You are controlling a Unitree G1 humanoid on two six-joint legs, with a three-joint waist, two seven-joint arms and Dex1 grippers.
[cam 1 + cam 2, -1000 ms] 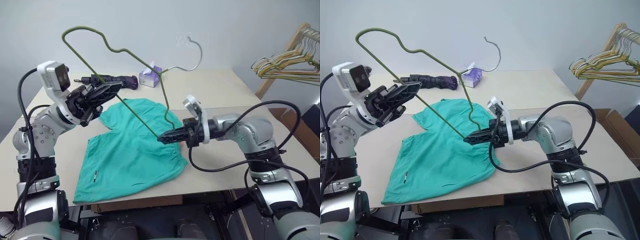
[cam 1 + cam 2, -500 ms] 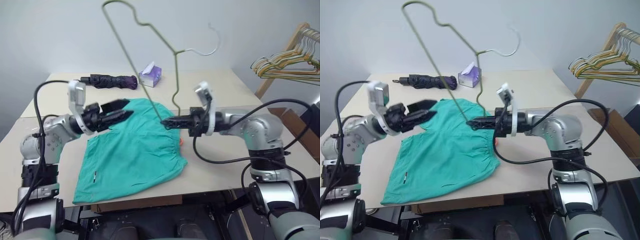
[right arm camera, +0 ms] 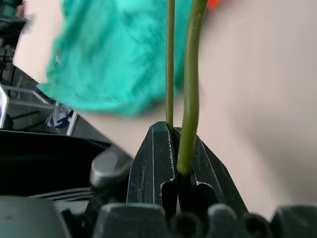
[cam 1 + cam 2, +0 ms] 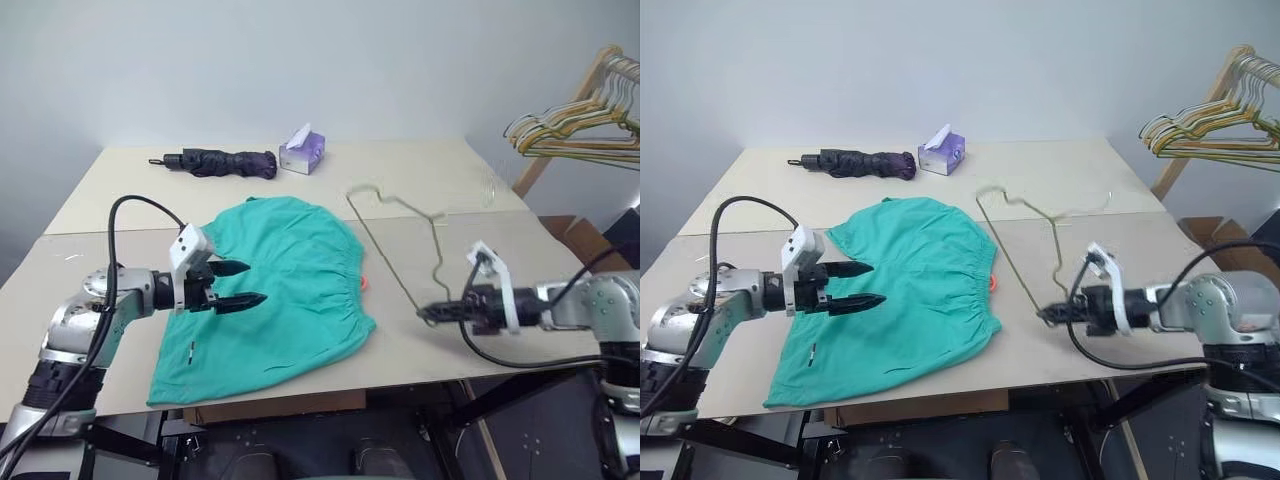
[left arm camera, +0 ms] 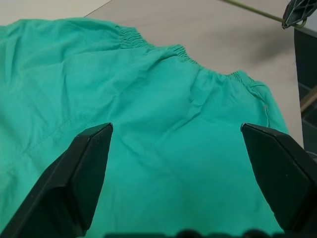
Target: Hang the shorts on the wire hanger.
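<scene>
The teal shorts [image 4: 280, 270] lie flat on the table, waistband toward the right, with the orange tag [image 4: 366, 283] peeking out at that edge. My left gripper [image 4: 250, 284] hovers open just above the shorts' left part; its fingers [image 5: 84, 173] straddle bare fabric and hold nothing. The wire hanger [image 4: 395, 250] slants low over the table to the right of the shorts, apart from them. My right gripper [image 4: 425, 313] is shut on one corner of it near the table's front edge; the right wrist view shows two wire strands [image 3: 190, 74] pinched between the jaws.
A folded dark umbrella [image 4: 215, 161] and a purple tissue box [image 4: 302, 151] sit at the table's far side. A wooden rack with a bunch of hangers [image 4: 570, 125] stands at the far right. The table's front edge [image 4: 330, 385] runs just below the shorts.
My left gripper let go of the hanger, opened and came down over the shorts. My right gripper swung the hanger from upright above the shorts down to the right.
</scene>
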